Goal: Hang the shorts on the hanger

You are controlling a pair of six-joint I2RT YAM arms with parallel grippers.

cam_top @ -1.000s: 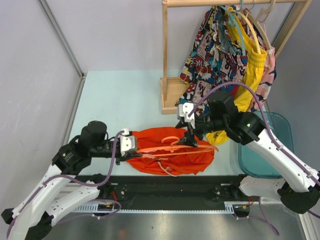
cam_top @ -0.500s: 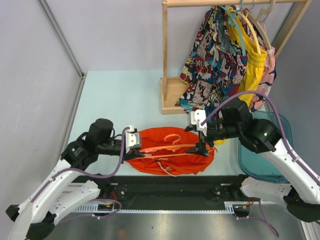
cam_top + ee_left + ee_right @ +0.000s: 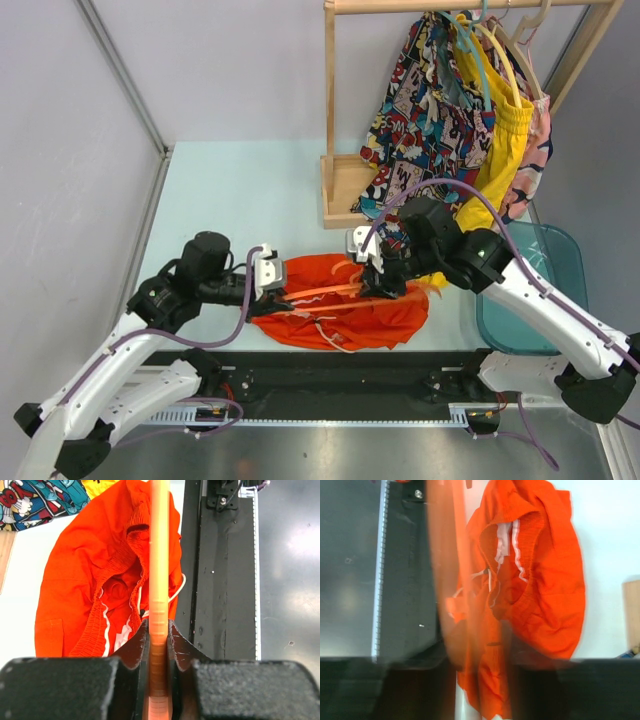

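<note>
Wood rack w/ clothes behind shorts.

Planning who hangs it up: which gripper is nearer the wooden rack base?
Right. The right gripper hovers over the shorts, just on the near side of the rack base. The left gripper sits farther left, clamped on the end of the hanger.

Pale blue tabletop ahead of me, grey walls left and behind. Wooden rack back right, comic-print shorts and yellow shorts hanging. Teal tray on my right.
</note>
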